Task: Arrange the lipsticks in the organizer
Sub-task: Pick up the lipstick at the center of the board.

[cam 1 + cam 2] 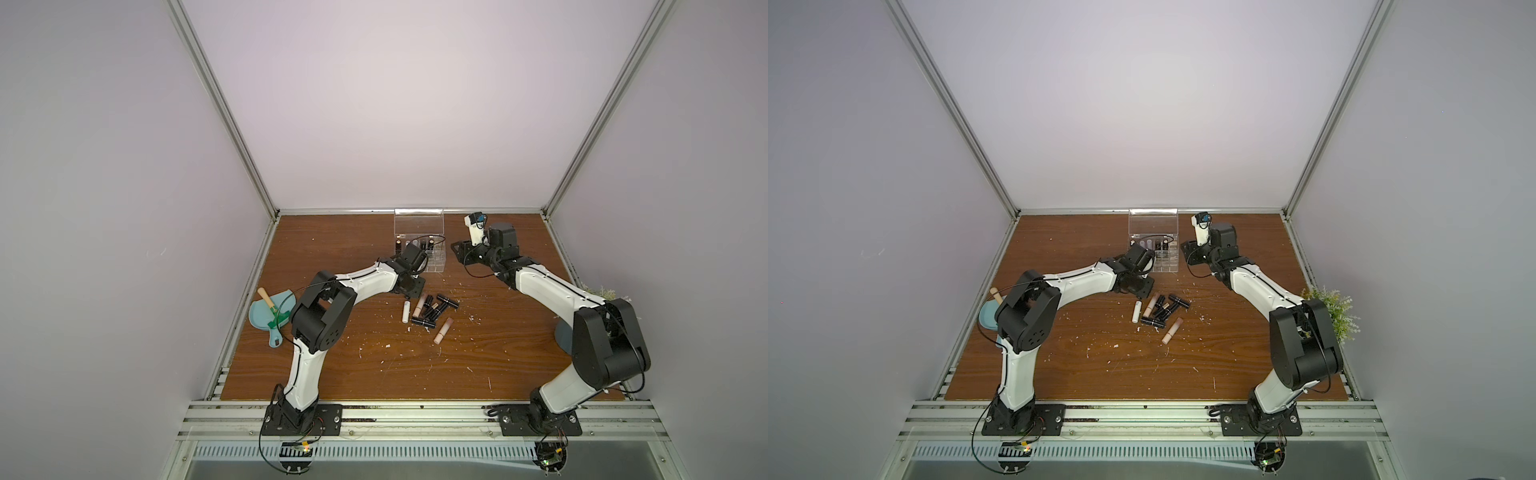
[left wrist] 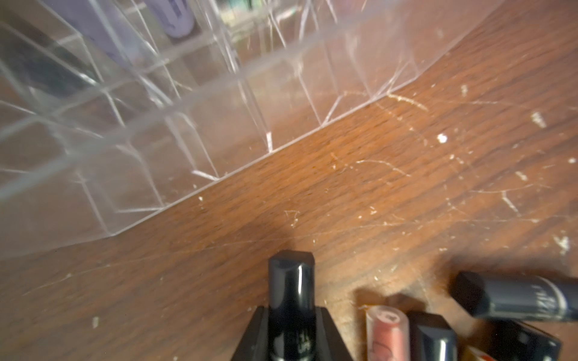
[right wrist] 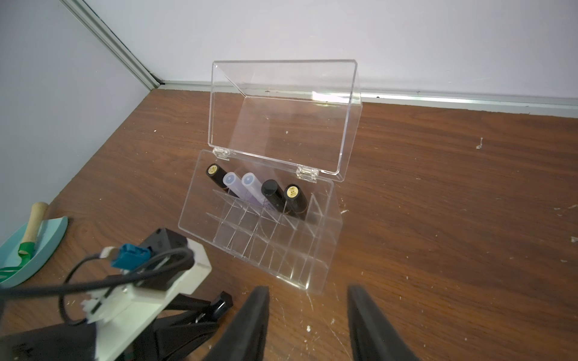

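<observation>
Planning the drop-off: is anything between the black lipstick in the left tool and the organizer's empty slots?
Nothing visible. Only bare table lies between the black lipstick in the left tool and the organizer. Its lid stands open, and the near slots are empty; five lipsticks stand in the back row.

Open-lidded clear organizer [image 3: 275, 259] holds five standing lipsticks [image 3: 270, 190] along its hinge row; other lipsticks [image 1: 432, 309] lie heaped on the tabletop [image 1: 374, 365].
</observation>
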Robot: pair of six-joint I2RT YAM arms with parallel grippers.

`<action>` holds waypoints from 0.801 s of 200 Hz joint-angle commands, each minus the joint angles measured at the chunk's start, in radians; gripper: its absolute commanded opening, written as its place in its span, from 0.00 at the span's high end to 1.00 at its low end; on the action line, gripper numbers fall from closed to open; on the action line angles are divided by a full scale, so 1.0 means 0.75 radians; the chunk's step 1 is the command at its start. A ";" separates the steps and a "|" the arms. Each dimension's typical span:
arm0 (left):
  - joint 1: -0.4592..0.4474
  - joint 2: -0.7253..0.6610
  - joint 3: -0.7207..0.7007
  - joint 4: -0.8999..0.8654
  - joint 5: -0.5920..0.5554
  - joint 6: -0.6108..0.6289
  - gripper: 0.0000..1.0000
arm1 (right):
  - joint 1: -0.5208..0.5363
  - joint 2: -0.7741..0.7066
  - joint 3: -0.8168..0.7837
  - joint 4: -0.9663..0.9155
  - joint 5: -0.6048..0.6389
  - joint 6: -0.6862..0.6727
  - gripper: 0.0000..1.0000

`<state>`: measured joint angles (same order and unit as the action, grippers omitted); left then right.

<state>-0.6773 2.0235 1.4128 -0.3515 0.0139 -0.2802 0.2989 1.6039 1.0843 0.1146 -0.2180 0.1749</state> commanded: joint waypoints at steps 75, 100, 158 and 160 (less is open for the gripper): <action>0.152 -0.668 -0.383 0.472 0.567 -0.106 0.78 | -0.024 -0.079 0.102 0.163 -0.990 0.142 0.43; 0.175 -0.731 -0.442 0.546 0.741 -0.095 0.78 | -0.023 -0.079 0.075 0.312 -1.151 0.253 0.39; 0.182 -0.753 -0.508 0.701 0.940 -0.135 0.78 | 0.000 -0.044 0.053 0.549 -1.359 0.456 0.32; 0.183 -0.755 -0.510 0.706 0.943 -0.137 0.78 | 0.001 -0.044 0.053 0.549 -1.362 0.457 0.31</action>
<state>-0.5499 1.4784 1.0382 0.0879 0.6201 -0.3649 0.2916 1.5658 1.1263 0.4168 -1.1233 0.4419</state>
